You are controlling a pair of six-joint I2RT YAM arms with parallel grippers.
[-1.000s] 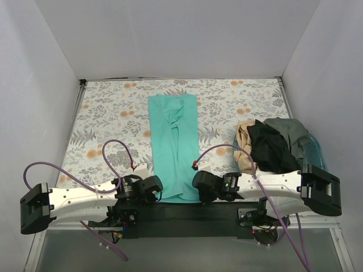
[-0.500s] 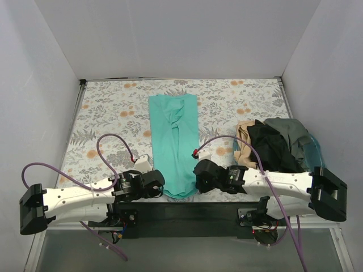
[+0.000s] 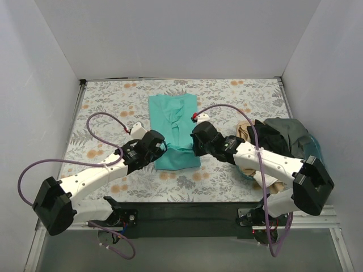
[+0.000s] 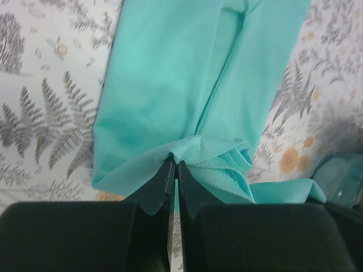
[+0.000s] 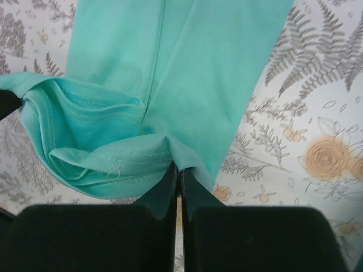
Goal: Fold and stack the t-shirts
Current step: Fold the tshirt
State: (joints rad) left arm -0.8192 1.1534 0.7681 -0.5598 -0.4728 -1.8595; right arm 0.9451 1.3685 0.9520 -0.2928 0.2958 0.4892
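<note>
The teal-green t-shirt [image 3: 173, 116] lies as a long folded strip in the middle of the floral table, its near end lifted and doubled back over itself. My left gripper [image 3: 161, 148] is shut on the near-left corner of its hem [image 4: 187, 148]. My right gripper [image 3: 194, 144] is shut on the near-right corner [image 5: 170, 148]. Both hold the hem above the middle of the strip. The black [image 3: 266, 141], dark grey-olive [image 3: 295, 131] and beige [image 3: 245, 131] t-shirts lie heaped at the right.
The heap sits in a translucent blue tub [image 3: 315, 148] at the table's right edge. White walls close in the table on three sides. Purple cables loop from both arms. A black base bar [image 3: 187, 212] runs along the near edge.
Both grippers have carried the teal shirt's near hem away from the near edge toward the middle, folding the lower part over the rest. Both arms have stretched forward.
</note>
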